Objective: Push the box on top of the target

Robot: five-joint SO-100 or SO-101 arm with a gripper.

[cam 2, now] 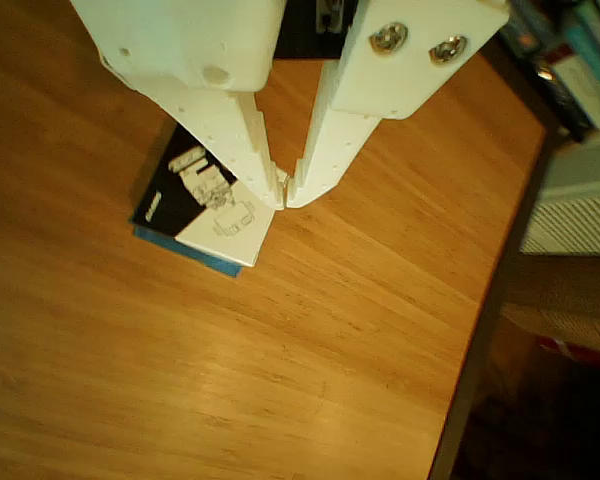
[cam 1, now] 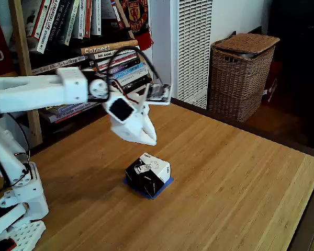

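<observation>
The box (cam 1: 148,174), black-sided with a white printed top, sits on the wooden table, covering the blue tape target (cam 1: 166,184), of which just a blue edge shows at its base. In the other view the box (cam 2: 208,203) lies below the fingers with a strip of blue target (cam 2: 185,249) at its near edge. My white gripper (cam 1: 150,141) hangs in the air above and behind the box, apart from it. Seen from the other view, the gripper (cam 2: 285,194) has its fingertips touching each other with nothing between them.
A wicker basket (cam 1: 242,74) stands on the floor beyond the table's far edge. A bookshelf (cam 1: 89,31) with books lines the back left. The arm's base (cam 1: 13,209) sits at the table's left. Bare wood (cam 1: 235,193) stretches to the right of the box.
</observation>
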